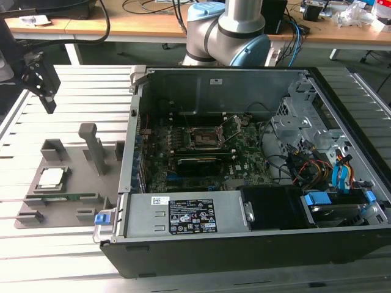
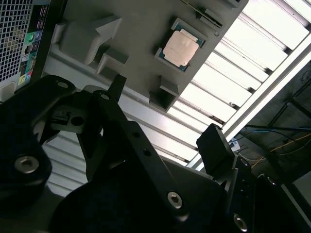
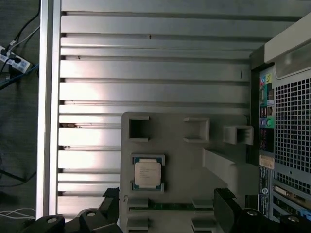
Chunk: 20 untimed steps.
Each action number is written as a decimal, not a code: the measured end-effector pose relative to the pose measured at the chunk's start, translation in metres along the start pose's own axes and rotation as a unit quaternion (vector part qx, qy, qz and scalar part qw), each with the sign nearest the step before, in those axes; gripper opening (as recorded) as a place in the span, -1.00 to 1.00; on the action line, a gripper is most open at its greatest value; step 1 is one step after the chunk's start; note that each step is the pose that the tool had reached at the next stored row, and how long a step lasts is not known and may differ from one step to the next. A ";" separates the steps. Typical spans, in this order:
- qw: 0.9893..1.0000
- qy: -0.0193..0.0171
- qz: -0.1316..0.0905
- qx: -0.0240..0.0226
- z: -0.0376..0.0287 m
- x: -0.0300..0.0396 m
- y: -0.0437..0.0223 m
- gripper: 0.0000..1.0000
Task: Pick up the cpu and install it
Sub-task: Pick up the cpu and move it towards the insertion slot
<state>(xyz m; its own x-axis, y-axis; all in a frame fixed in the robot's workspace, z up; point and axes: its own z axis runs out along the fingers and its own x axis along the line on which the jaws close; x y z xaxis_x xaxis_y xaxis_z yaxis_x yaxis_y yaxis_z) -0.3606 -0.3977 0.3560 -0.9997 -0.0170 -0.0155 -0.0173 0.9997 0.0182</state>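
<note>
The cpu [image 1: 51, 177], a small silvery square chip with a pale rim, lies flat in a pocket of the grey fixture tray [image 1: 73, 168] at the exterior view's left. Both wrist views show the cpu [image 2: 181, 47] [image 3: 147, 173] from above. My black gripper [image 1: 41, 85] hangs in the air above and behind the tray, well clear of the chip. In the wrist views the gripper [image 2: 165, 116] [image 3: 167, 206] is open, its two fingers [image 3: 111, 204] spread wide with nothing between them. The dark socket [image 1: 204, 138] sits on the motherboard inside the open computer case [image 1: 256, 244].
A long green memory stick [image 1: 64, 196] lies in the tray beside the cpu. Upright grey posts [image 1: 91, 143] rise from the tray. The case wall [image 1: 129, 134] stands next to the tray. The slatted metal table [image 1: 36, 244] runs under everything. Cables and drives fill the case's right side.
</note>
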 end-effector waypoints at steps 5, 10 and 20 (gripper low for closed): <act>1.000 0.000 0.000 0.000 0.0028 0.0000 -0.0001 0.72; 1.000 0.000 0.000 0.000 0.0049 0.0001 -0.0001 0.72; 1.000 0.000 0.000 0.000 0.0090 0.0001 -0.0002 0.72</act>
<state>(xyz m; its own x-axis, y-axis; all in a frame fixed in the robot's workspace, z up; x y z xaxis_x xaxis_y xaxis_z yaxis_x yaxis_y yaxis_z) -0.3606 -0.3977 0.3470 -0.9997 -0.0170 -0.0155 -0.0173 0.9997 0.0182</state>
